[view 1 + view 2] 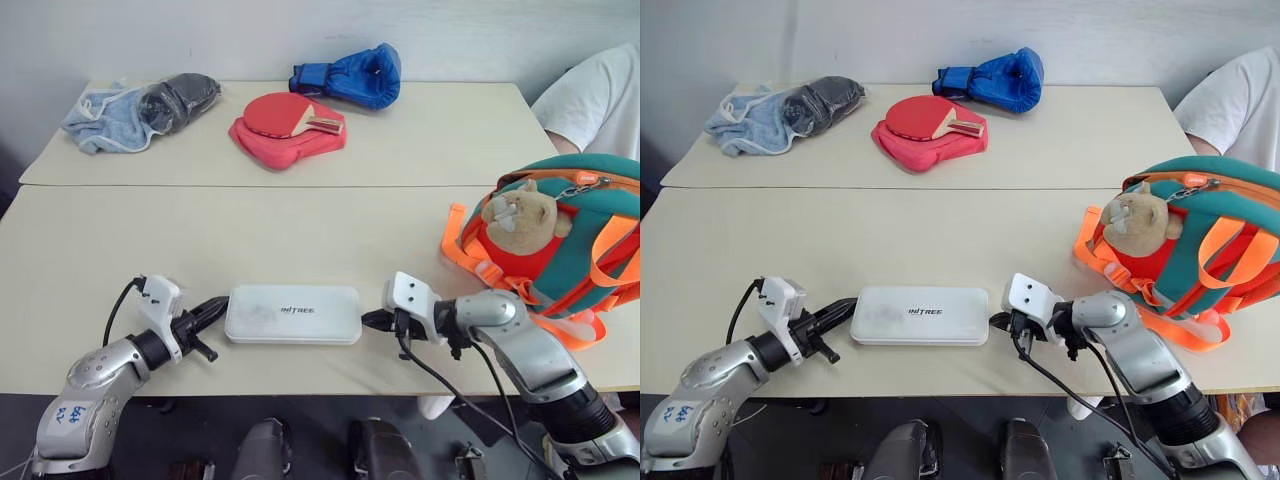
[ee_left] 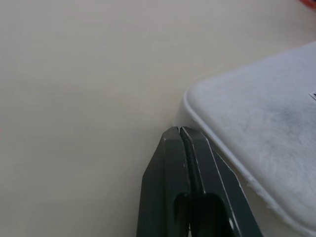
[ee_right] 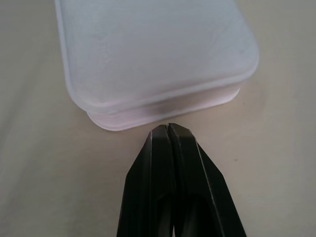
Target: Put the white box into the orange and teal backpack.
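The white box point(image 1: 292, 314) lies flat near the table's front edge, its long side running left to right. My left gripper point(image 1: 220, 305) is shut, its tips right at the box's left end. In the left wrist view the left gripper point(image 2: 180, 131) has its closed tips beside a corner of the white box point(image 2: 261, 148). My right gripper point(image 1: 368, 320) is shut too and sits just off the box's right end. In the right wrist view the right gripper point(image 3: 168, 127) points at the white box point(image 3: 153, 54) across a small gap. The orange and teal backpack point(image 1: 590, 190) stands at the right with a tan plush toy point(image 1: 520, 220) on its front.
On the far table lie a red paddle on its red case point(image 1: 290, 125), a blue boxing glove point(image 1: 350, 75) and a blue towel with a dark bundle point(image 1: 140, 110). A person in a white shirt point(image 1: 595, 100) sits behind the backpack. Orange straps point(image 1: 465, 250) trail onto the table.
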`<state>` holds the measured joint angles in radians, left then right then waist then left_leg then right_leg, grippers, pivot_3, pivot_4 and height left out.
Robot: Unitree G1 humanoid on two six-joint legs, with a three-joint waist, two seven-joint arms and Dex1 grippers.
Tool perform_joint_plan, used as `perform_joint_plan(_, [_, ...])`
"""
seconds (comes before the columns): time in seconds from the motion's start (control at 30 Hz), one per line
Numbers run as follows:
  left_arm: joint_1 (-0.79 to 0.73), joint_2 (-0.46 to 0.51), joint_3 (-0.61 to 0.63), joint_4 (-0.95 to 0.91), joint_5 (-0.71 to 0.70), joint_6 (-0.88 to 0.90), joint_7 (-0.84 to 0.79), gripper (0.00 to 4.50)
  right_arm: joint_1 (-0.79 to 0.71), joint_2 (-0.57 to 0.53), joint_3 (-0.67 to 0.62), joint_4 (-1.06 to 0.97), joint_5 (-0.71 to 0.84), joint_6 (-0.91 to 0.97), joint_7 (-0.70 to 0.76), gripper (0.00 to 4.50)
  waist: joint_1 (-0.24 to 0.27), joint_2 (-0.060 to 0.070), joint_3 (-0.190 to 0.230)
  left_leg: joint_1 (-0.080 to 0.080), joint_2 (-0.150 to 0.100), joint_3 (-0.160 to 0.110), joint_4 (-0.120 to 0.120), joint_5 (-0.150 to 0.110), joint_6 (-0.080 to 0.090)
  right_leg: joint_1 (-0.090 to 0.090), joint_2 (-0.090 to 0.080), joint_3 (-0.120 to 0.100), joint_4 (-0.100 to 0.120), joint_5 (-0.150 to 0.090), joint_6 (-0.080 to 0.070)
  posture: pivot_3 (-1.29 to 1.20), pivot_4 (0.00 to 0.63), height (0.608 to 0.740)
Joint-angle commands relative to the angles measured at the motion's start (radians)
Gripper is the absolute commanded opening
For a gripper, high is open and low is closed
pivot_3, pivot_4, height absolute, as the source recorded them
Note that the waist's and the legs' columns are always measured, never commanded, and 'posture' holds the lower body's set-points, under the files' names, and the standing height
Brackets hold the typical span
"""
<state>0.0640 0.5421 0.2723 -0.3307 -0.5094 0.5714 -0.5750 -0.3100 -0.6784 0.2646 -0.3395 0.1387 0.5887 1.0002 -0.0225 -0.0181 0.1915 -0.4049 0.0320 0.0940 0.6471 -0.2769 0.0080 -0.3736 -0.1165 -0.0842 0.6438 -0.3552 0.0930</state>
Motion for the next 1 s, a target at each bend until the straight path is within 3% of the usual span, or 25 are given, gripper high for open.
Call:
perform_joint_plan(0.03, [-0.021, 0.058, 0.067, 0.016, -0.078, 0.096, -0.030, 1.17, 0.027, -0.042, -0.027, -0.031, 0.004, 0.001, -0.004, 0.04, 0.000, 0.000, 0.000, 0.000, 0.000, 0.000, 0.000, 0.000, 0.000, 0.000, 0.000, 0.000, 0.000, 0.000, 0.000, 0.00, 0.150, 0.740])
perform_joint_plan(0.1, [-0.026, 0.092, 0.130, 0.038, -0.176, 0.222, -0.039, 1.78, 0.044, -0.052, -0.043, -0.059, 0.016, 0.013, -0.016, 0.04, -0.001, 0.000, 0.000, 0.000, 0.000, 0.000, 0.000, 0.000, 0.000, 0.000, 0.000, 0.000, 0.000, 0.000, 0.000, 0.00, 0.150, 0.740])
perform_joint_plan(0.17, [-0.050, 0.250, 0.180, 0.142, -0.373, 0.592, -0.150, 2.40, 0.083, -0.076, -0.063, -0.085, 0.032, 0.022, -0.013, 0.04, -0.002, -0.001, 0.001, 0.000, 0.000, 0.000, 0.000, 0.000, 0.000, 0.000, 0.000, 0.000, 0.000, 0.000, 0.000, 0.00, 0.150, 0.740])
perform_joint_plan(0.2, [-0.074, 0.311, 0.180, 0.186, -0.418, 0.689, -0.190, 2.72, 0.094, -0.084, -0.065, -0.086, 0.034, 0.015, -0.009, 0.04, -0.002, -0.003, 0.001, 0.000, 0.001, -0.001, 0.000, 0.001, -0.001, -0.001, 0.001, 0.000, 0.001, 0.000, 0.000, 0.00, 0.150, 0.740])
perform_joint_plan(0.4, [-0.388, 0.352, 0.173, 0.442, -0.462, 0.912, -0.139, 4.46, 0.084, -0.092, -0.066, -0.064, 0.046, 0.006, -0.015, 0.04, 0.006, -0.004, 0.000, 0.001, -0.001, -0.001, 0.000, 0.002, -0.001, 0.000, 0.000, 0.000, 0.002, 0.000, 0.000, 0.00, 0.150, 0.740])
perform_joint_plan(0.5, [-0.488, 0.389, 0.079, 0.524, -0.449, 1.027, -0.133, 4.46, 0.086, -0.100, -0.067, -0.055, 0.044, -0.006, -0.012, 0.04, 0.009, -0.006, 0.000, 0.000, -0.001, -0.001, 0.000, 0.002, -0.002, -0.001, 0.001, 0.000, 0.002, 0.000, 0.000, 0.00, 0.150, 0.740])
perform_joint_plan(0.67, [-0.558, 0.498, -0.179, 0.607, -0.536, 1.043, -0.164, 4.46, 0.069, -0.089, -0.038, -0.035, 0.028, -0.031, -0.019, 0.04, -0.005, -0.006, 0.000, 0.000, -0.001, 0.001, 0.000, 0.002, -0.003, -0.002, 0.001, 0.002, 0.002, 0.000, 0.000, 0.00, 0.150, 0.740])
perform_joint_plan(0.77, [-0.578, 0.514, -0.224, 0.618, -0.551, 1.043, -0.177, 4.46, 0.059, -0.081, -0.029, -0.025, 0.025, -0.038, -0.025, 0.04, -0.005, -0.006, 0.000, 0.001, 0.000, 0.002, 0.000, 0.002, -0.003, -0.002, 0.001, 0.003, 0.002, 0.000, 0.000, 0.00, 0.150, 0.740])
perform_joint_plan(0.83, [-0.639, 0.438, -0.220, 0.684, -0.543, 1.043, -0.116, 4.46, 0.030, -0.055, -0.005, 0.002, 0.010, -0.058, -0.036, 0.04, -0.003, -0.007, 0.000, 0.001, 0.000, 0.002, 0.000, 0.002, -0.003, -0.002, 0.001, 0.003, 0.003, 0.000, 0.000, 0.00, 0.150, 0.740])
perform_joint_plan(1.0, [-0.700, 0.357, -0.271, 0.755, -0.586, 1.043, -0.057, 4.46, -0.009, -0.015, 0.032, 0.050, -0.011, -0.109, -0.034, 0.04, 0.007, -0.007, 0.000, 0.001, -0.001, 0.001, 0.002, 0.003, -0.002, -0.002, 0.001, 0.003, 0.005, 0.000, 0.000, 0.00, 0.150, 0.740])
